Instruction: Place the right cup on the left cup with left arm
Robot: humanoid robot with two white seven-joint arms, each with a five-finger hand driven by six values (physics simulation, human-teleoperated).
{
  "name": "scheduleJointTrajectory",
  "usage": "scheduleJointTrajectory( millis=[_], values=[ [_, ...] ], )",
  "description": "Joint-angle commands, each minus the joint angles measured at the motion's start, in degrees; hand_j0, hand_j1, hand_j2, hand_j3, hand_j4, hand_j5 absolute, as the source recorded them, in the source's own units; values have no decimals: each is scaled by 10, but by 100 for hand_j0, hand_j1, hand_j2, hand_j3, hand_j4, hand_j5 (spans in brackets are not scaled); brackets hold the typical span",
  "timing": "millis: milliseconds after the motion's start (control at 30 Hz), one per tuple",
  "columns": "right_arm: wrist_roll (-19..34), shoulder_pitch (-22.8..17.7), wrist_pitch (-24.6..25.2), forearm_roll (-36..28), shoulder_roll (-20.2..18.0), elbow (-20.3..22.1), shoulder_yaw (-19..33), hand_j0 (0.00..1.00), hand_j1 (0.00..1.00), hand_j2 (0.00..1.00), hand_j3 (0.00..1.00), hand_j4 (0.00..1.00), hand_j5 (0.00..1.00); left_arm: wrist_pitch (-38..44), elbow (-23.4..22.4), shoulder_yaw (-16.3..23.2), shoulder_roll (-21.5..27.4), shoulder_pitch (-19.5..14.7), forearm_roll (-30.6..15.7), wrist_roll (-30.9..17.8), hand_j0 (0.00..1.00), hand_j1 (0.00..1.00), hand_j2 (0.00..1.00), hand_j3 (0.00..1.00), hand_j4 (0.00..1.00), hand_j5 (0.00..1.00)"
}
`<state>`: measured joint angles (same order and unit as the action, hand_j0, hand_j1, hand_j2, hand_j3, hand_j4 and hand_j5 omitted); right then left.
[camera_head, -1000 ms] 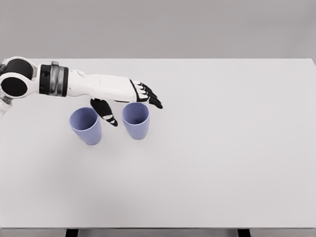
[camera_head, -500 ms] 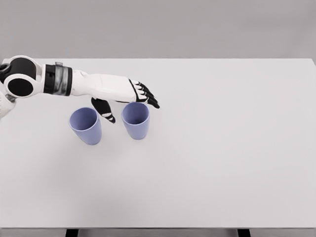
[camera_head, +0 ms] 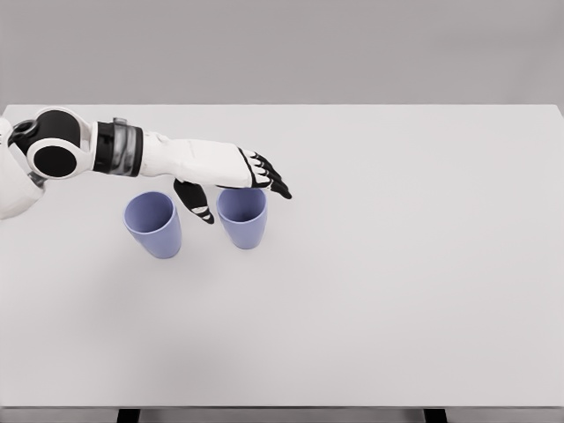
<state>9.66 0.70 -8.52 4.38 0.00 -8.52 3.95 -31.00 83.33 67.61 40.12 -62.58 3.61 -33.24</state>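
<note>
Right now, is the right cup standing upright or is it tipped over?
Upright. The right cup stands on the table with its open mouth facing up, partly covered by the left robot hand.

The left arm (camera_head: pixel 167 157) reaches in, its left hand (camera_head: pixel 238 176) outstretched, palm down, fingers (camera_head: pixel 271 179) spread and thumb (camera_head: pixel 196 201) hanging below.

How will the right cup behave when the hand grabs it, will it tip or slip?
The right cup narrows toward its base, so a sideways nudge may tip it. Its smooth walls look slippery. It looks empty, so probably light for the open left hand.
</note>
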Motion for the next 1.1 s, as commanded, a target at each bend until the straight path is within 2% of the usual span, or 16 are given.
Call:
scheduleJointTrajectory(
  millis=[0,333,533,767,833,967,1067],
  values=[
    [0,0,0,0,0,0,0,100,100,100,100,100,100,2,0,0,0,0,-3,0,100,100,100,100,100,100],
    [0,0,0,0,0,0,0,100,100,100,100,100,100,1,-17,-1,-1,4,3,0,100,100,100,100,100,100],
    [0,0,0,0,0,0,0,100,100,100,100,100,100,2,-36,0,-22,9,3,0,100,100,100,100,100,100],
    [0,0,0,0,0,0,0,100,100,100,100,100,100,22,-38,1,-22,25,3,0,100,100,100,100,100,100],
    [0,0,0,0,0,0,0,100,100,100,100,100,100,34,-38,2,-22,25,3,0,85,85,85,85,85,85],
    [0,0,0,0,0,0,0,100,100,100,100,100,100,40,-38,1,-22,25,3,0,78,78,78,78,78,78],
    [0,0,0,0,0,0,0,100,100,100,100,100,100,41,-37,1,-21,26,3,0,77,77,77,77,77,77]
  ],
)
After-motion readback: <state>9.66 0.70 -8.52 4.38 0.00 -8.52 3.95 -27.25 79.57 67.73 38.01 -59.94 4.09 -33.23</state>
